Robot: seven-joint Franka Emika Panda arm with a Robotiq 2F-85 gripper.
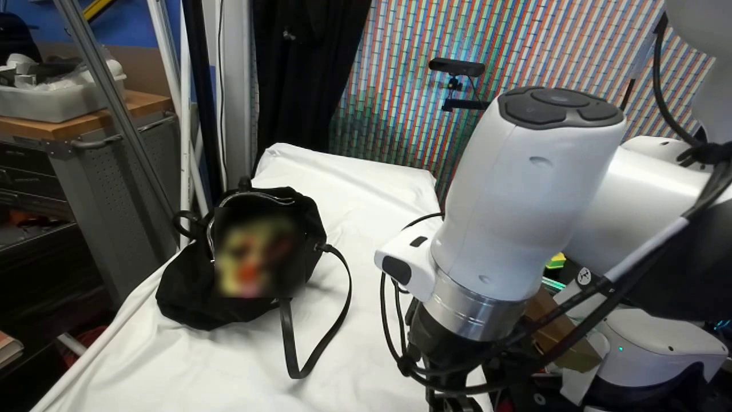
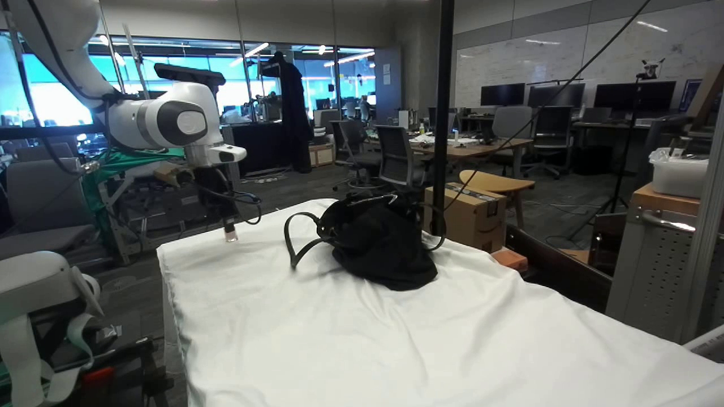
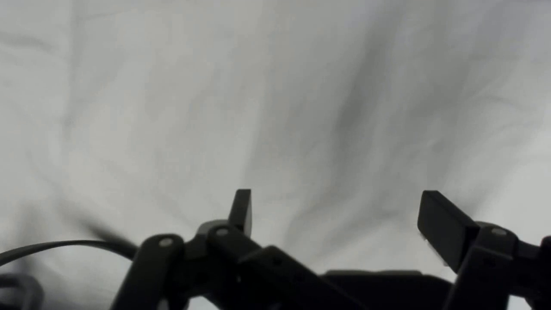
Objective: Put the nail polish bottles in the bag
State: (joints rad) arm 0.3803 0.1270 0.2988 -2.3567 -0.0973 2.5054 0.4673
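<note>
The black bag (image 1: 189, 292) lies on the white-covered table, its mouth facing up and toward the camera in an exterior view. It also shows in an exterior view (image 2: 390, 254) from the side. Its yellow-green interior is blurred. A blurred red and pink patch (image 1: 249, 273) shows there; I cannot tell whether it is bottles. No nail polish bottle shows clearly in any view. My gripper (image 3: 337, 193) is open in the wrist view, with only white cloth between its fingers. In an exterior view the gripper (image 2: 231, 233) points down above the table, apart from the bag on its strap side.
A long black strap loop (image 1: 314, 360) lies on the white cloth (image 1: 189, 372) between the bag and the arm. A black strap also shows in the wrist view (image 3: 64, 244) at lower left. A dark pole (image 2: 443, 113) stands behind the bag. Cables (image 1: 384, 320) hang beside the wrist.
</note>
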